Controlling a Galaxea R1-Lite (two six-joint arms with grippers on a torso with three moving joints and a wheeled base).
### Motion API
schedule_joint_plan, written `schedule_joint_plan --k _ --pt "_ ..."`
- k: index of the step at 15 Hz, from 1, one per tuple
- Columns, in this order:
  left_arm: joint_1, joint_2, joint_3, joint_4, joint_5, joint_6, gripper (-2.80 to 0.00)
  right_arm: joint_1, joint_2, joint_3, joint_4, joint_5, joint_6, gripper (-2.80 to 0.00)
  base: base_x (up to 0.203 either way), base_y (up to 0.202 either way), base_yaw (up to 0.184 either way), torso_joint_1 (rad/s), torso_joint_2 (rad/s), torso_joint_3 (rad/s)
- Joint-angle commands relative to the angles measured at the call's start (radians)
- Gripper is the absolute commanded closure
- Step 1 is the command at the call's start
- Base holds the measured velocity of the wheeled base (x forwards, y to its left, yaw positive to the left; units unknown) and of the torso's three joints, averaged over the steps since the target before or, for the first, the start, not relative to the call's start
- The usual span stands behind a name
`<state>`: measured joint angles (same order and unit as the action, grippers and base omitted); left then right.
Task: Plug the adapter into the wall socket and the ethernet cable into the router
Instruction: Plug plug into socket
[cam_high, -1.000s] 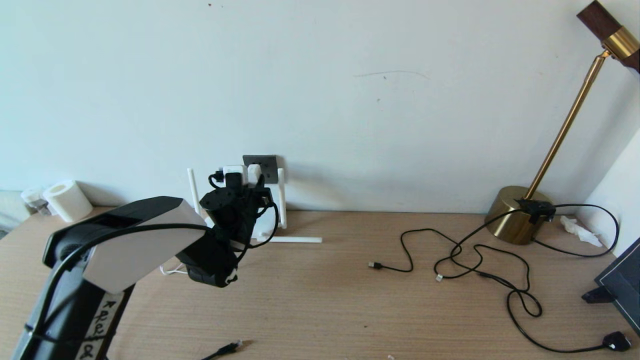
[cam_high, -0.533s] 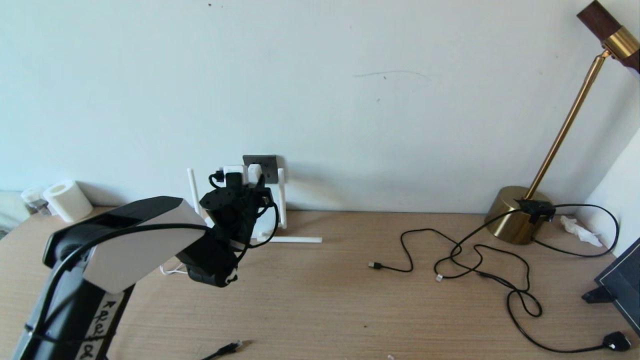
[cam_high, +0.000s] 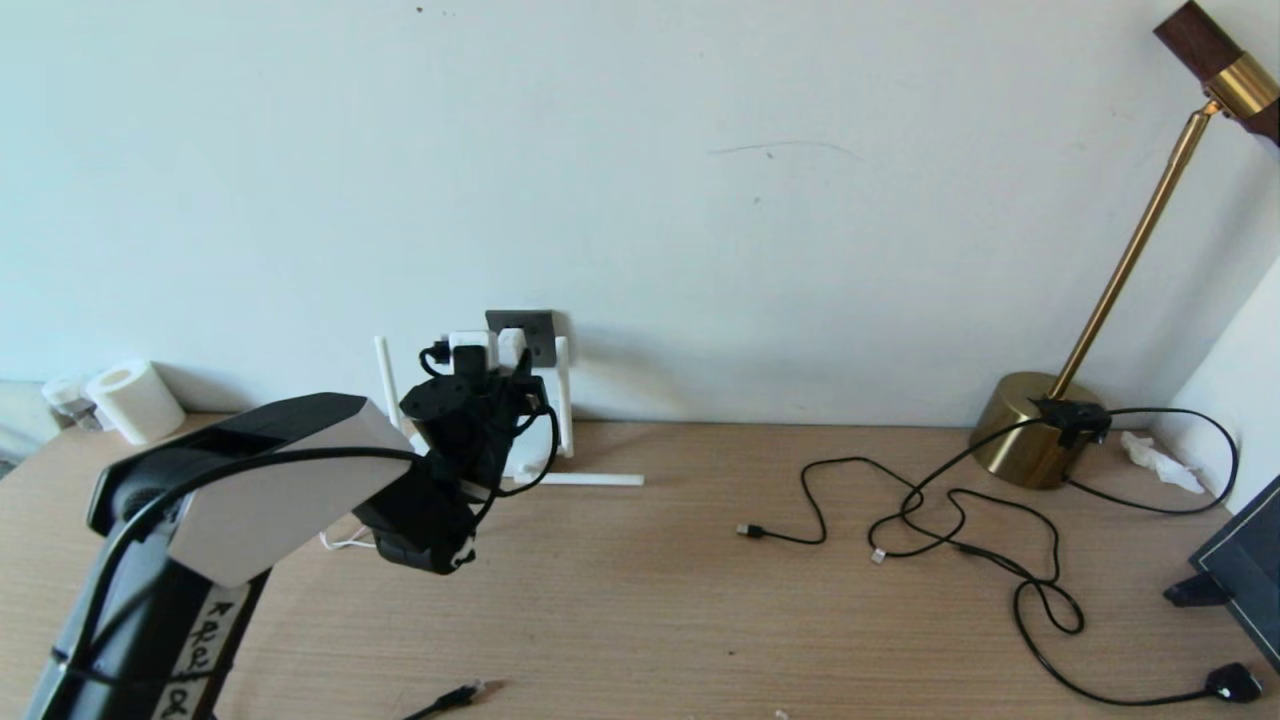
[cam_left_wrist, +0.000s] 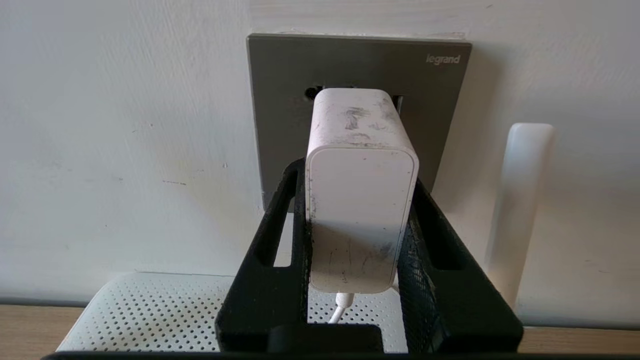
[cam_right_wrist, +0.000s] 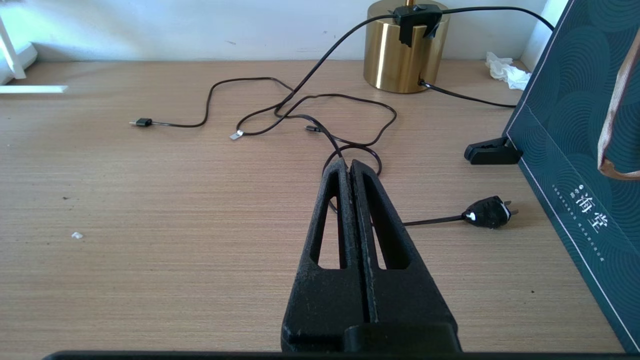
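Head view: left gripper (cam_high: 487, 352) raised at the wall, jaws closed on the adapter (cam_high: 472, 350), which sits against the left part of the wall socket (cam_high: 532, 333). Router (cam_high: 520, 462) directly below, antennas up beside the plate, one lying flat on the table (cam_high: 700, 600). Ethernet cable (cam_high: 455, 696) end lies at the near table edge, well apart from the router and nearer the left arm. Right arm not visible here.

Left wrist view: jaws narrow, clamped on both flanks of the adapter (cam_left_wrist: 361, 210). Its long axis runs straight out from the jaws into the wall socket (cam_left_wrist: 280, 100); its far end meets the plate over the pin holes. Whether the pins are fully seated cannot be told. White cord hangs over the router (cam_left_wrist: 150, 315).

Right wrist view: right gripper (cam_right_wrist: 350, 167) idle above the table, jaws shut together, empty. Thin black cables and a black mains plug (cam_right_wrist: 487, 211) lie ahead.

Judgement: a straight push along that axis, then release.
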<state>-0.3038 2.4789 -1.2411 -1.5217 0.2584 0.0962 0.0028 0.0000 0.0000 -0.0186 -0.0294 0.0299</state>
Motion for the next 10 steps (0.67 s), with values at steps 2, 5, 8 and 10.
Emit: schedule_joint_plan --k 2,5,8,10 --pt "0.0 0.002 0.0 -0.008 -0.007 0.004 0.0 0.0 0.001 0.0 -0.001 0.0 0.001 0.0 0.0 0.0 0.0 0.0 0.0 0.0" --pt "-0.001 0.002 0.0 -0.008 -0.007 0.008 0.0 0.0 0.0 0.0 -0.001 0.0 0.001 0.0 0.0 0.0 0.0 0.0 0.0 0.0" --pt "0.0 0.002 0.0 -0.008 -0.001 0.01 0.0 0.0 0.0 0.0 -0.001 0.0 0.0 0.0 0.0 0.0 0.0 0.0 0.0 0.0" --pt "0.0 0.002 0.0 -0.008 0.002 0.008 0.0 0.0 0.002 0.0 0.0 -0.001 0.001 0.0 0.0 0.0 0.0 0.0 0.0 0.0"
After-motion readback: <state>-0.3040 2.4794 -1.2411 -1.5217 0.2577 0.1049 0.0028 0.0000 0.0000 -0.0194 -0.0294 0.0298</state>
